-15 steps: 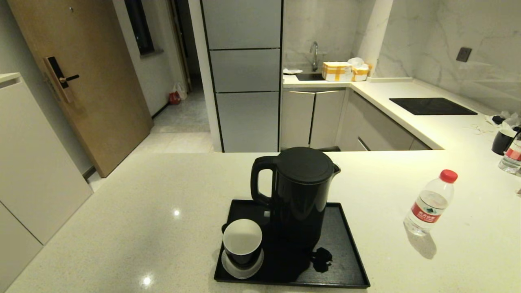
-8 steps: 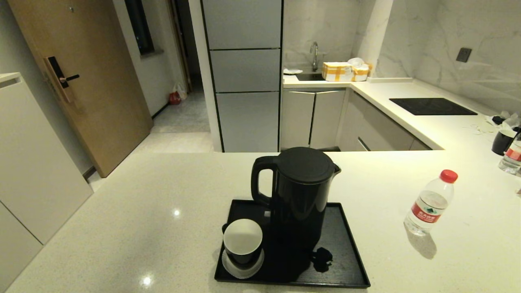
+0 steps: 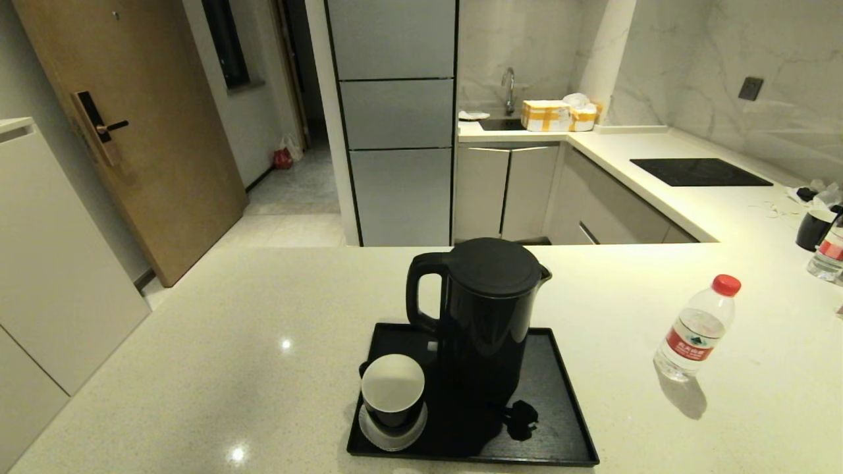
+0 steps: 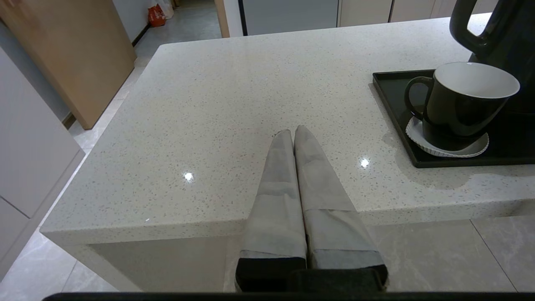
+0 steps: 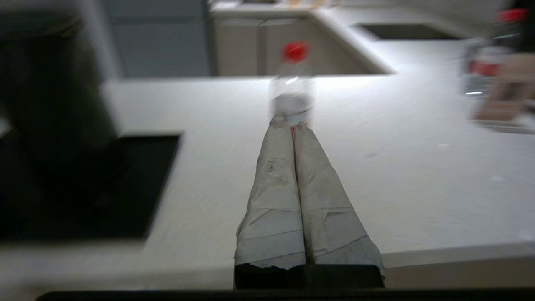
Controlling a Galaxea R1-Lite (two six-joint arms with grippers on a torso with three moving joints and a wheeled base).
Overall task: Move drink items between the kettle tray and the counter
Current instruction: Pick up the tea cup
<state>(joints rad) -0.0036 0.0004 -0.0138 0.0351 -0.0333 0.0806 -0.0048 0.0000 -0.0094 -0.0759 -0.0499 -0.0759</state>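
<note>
A clear water bottle (image 3: 697, 328) with red cap and red label stands upright on the cream counter (image 3: 230, 342), right of the black kettle tray (image 3: 560, 421). On the tray's near left corner a black cup (image 3: 392, 392), white inside, rests on a white saucer (image 3: 369, 434) beside the tall black kettle (image 3: 490, 309). Neither gripper shows in the head view. My left gripper (image 4: 292, 133) is shut and empty over the counter's near edge, left of the cup (image 4: 464, 102). My right gripper (image 5: 291, 122) is shut and empty, pointing at the bottle (image 5: 291, 83) further back.
A second black cup (image 3: 813, 229) and another bottle (image 3: 828, 253) sit at the far right edge among clutter. A black cooktop (image 3: 698, 171) lies on the back counter, with yellow-taped boxes (image 3: 556, 115) by the sink. The kettle's plug (image 3: 521, 420) lies on the tray.
</note>
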